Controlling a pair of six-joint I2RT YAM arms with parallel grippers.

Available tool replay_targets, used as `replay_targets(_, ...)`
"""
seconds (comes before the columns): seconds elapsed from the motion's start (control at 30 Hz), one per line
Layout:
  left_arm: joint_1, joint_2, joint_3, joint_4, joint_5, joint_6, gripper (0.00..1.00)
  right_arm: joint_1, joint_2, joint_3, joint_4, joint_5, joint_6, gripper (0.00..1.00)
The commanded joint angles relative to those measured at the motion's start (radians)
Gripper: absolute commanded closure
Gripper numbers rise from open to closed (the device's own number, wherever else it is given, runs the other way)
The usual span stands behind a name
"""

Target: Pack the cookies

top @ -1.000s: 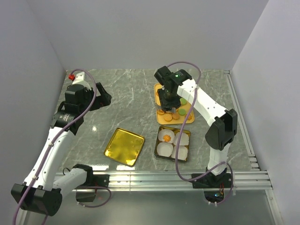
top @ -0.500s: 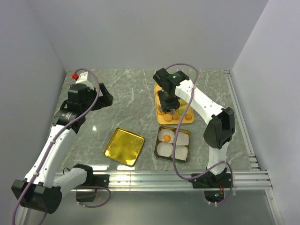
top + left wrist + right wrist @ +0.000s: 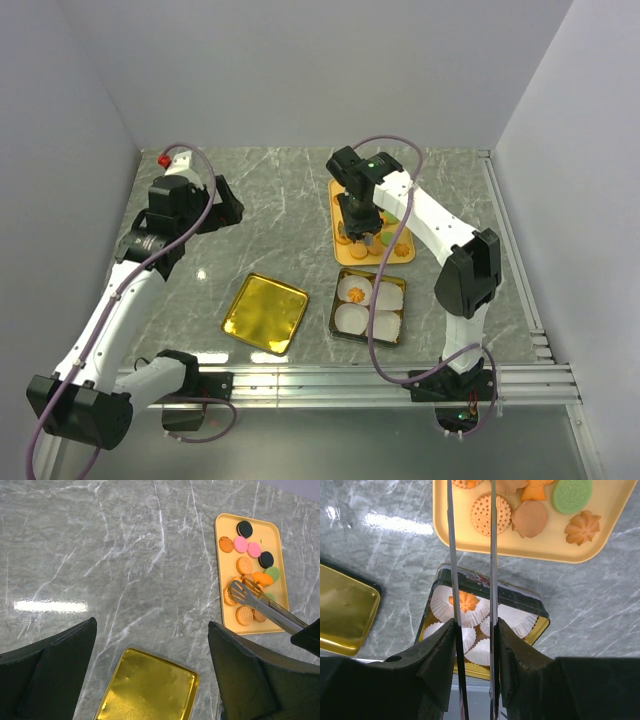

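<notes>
Gold lid [image 3: 265, 313] nearest, lying hollow side up on the grey marble table [image 3: 280, 210]. Just to its right, a small gap between, a dark-walled tin [image 3: 515, 594], gold inside, lined with white paper cups [image 3: 520, 619]. One orange flower-shaped cookie [image 3: 466, 601] resting in the far-left cup. Printed flecks of red and white on the tin's wall, too small to read.

Beyond the tin, a yellow tray [image 3: 550, 542] carrying the loose cookies [image 3: 491, 514]: tan, orange, pink, black. One green cookie [image 3: 571, 495] stamped with an oval emblem, lettering illegible.

Right gripper [image 3: 472, 630] clamped on metal tongs [image 3: 260, 602], blades nearly parallel, tips down among the tan cookies at the tray's near-left part. Cannot tell whether a cookie sits between the tips.

Left gripper [image 3: 151, 625] high over the table's far-left side, jaws spread wide, holding nothing.
</notes>
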Motion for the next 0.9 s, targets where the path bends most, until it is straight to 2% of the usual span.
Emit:
replay_targets(0.0,-0.009,0.015,0.075,0.019,-0.016,0.012,0.01,0.000,-0.088,0.047,0.005,0.048,0.022,0.63)
replay_targets(0.17,-0.011,0.006,0.107,0.004,-0.102,0.031,0.01,0.000,-0.189,-0.014,0.022,0.048,0.034,0.63)
replay_targets(0.33,-0.012,0.006,0.121,-0.032,-0.227,0.006,0.01,-0.001,-0.356,-0.151,0.060,0.031,0.062,0.63)
replay_targets(0.43,-0.015,-0.011,0.091,-0.019,-0.243,-0.023,0.00,0.000,-0.447,-0.228,0.068,0.019,0.088,0.63)
replay_targets(0.53,-0.015,-0.061,0.033,0.057,-0.243,-0.040,0.00,-0.001,-0.548,-0.310,0.086,0.002,0.112,0.63)
replay_targets(0.73,-0.015,-0.178,-0.130,0.356,-0.188,0.052,0.01,0.000,-0.755,-0.491,0.120,-0.032,0.142,0.63)
replay_targets(0.87,-0.015,-0.169,-0.158,0.396,-0.292,-0.038,0.01,0.000,-0.864,-0.585,0.094,-0.035,0.157,0.63)
